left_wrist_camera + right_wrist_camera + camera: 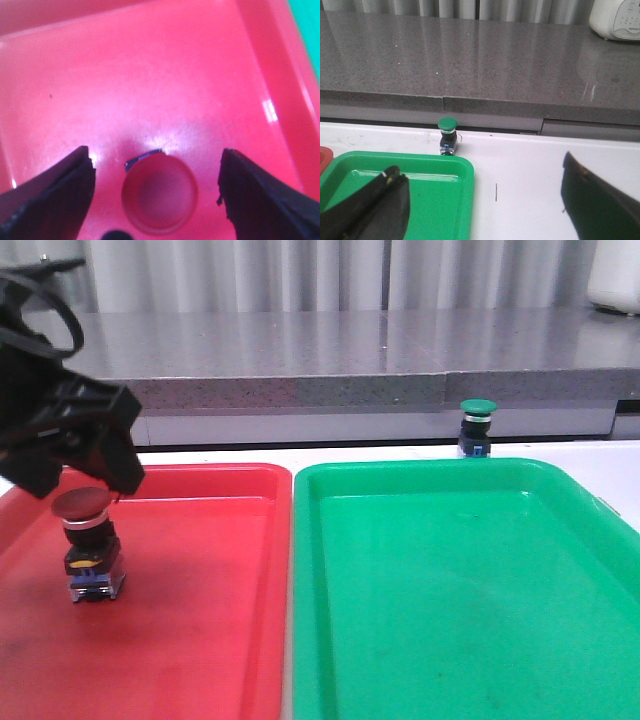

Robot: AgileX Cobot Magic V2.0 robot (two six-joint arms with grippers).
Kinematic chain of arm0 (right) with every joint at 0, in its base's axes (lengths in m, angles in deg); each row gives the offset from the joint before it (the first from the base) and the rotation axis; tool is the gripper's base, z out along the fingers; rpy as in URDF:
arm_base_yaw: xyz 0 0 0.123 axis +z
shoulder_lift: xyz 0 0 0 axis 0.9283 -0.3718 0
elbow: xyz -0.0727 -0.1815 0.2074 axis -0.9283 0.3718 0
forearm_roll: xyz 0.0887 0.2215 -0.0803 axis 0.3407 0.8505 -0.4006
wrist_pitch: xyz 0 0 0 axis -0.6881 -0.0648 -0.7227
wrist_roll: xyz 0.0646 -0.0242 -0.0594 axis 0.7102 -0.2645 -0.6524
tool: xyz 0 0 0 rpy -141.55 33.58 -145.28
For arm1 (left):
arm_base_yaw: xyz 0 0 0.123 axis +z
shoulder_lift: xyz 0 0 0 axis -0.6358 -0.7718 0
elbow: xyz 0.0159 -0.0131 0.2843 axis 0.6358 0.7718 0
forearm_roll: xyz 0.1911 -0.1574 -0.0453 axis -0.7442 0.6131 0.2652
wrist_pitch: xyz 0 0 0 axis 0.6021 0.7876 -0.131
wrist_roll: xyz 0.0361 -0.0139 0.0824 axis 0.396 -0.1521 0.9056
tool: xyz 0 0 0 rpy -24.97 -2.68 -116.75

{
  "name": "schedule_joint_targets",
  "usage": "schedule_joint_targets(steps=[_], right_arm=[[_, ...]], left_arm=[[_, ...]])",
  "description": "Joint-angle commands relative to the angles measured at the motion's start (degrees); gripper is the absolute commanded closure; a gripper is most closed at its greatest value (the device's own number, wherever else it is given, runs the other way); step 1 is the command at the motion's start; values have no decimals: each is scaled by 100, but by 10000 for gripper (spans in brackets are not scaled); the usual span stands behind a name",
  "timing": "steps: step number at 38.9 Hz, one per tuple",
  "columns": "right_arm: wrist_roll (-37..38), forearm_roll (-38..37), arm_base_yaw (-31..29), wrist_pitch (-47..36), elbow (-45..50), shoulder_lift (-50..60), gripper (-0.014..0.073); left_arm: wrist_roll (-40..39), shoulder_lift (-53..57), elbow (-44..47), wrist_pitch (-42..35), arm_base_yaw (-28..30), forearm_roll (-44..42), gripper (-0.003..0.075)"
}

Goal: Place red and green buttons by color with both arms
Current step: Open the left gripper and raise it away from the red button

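The front view shows the red button [88, 545] upright inside the red tray [200, 640], while the left wrist view shows the left gripper [155, 195] spread wide around its cap, and the right gripper [485, 200] is also spread wide.

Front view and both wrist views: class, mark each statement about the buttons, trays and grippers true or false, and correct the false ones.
1. The red button stands upright inside the red tray. True.
2. The green button lies inside the green tray. False: it stands on the white table behind the tray's far rim.
3. The left gripper is clamped shut on the red button. False: its fingers are spread wide, with the cap between them and clear gaps on both sides.
4. The right gripper is open and holds nothing. True.
5. The two trays sit side by side, red on the left. True.
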Motion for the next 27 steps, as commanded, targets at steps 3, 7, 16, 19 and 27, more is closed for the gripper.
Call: schedule_joint_targets(steps=[3, 7, 16, 19, 27], right_arm=[[-4, -54, -33, -434, -209, -76, -36], [-4, -54, -33, -434, -209, -76, -36], [-4, -54, -33, -434, -209, -76, -36], [-4, -54, -33, -434, -209, -76, -36], [-4, -54, -33, -434, -209, -76, -36]], left_arm=[[17, 795, -533, -243, 34, -15, 279], [17, 1136, -665, -157, 326, -237, 423], [17, 2139, -573, 364, 1863, -421, 739], [59, 2527, -329, 368, 2158, -421, 740], [59, 3914, 968, -392, 2115, -400, 740]])
